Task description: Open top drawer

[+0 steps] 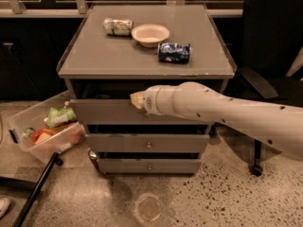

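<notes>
The top drawer (pixel 104 111) is the wide grey front just under the cabinet top, pulled out a little so a dark gap shows above it. Its knob is hidden behind my gripper (pixel 137 100), which sits at the centre of the drawer front, at its upper edge. My white arm (pixel 222 112) reaches in from the right across the drawer's right half. The two shorter drawer fronts (pixel 147 143) below, each with a small knob, are closed.
On the cabinet top (pixel 94 56) lie a green-white can (pixel 118 26), a white bowl (pixel 150 33) and a blue bag (pixel 174 52). A clear bin of snacks (pixel 45 131) stands on the floor at left. A black office chair (pixel 270 56) is at right.
</notes>
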Controlling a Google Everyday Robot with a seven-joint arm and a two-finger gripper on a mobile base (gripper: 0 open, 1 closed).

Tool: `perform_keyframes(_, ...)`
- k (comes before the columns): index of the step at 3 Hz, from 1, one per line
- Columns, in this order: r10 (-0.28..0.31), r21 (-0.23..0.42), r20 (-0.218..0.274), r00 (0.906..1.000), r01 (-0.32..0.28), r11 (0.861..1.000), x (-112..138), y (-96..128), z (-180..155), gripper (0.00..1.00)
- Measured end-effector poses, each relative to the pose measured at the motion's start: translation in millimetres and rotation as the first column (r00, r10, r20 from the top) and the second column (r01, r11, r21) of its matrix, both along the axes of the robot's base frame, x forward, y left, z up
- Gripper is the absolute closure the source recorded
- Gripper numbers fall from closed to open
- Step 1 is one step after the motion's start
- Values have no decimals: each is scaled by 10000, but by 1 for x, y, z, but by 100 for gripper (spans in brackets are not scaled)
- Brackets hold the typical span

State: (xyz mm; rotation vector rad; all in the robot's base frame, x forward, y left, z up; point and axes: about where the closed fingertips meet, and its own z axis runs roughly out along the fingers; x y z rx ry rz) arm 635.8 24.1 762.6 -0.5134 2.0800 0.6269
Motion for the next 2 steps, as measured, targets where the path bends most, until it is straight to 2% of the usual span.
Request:
perform_keyframes(1, -514, 308, 491, 9975, 499, 9983, 24, 16, -13, 100)
perform_keyframes(2, -1054, 549, 1008, 9893, 1003, 9934, 47, 34, -18, 100)
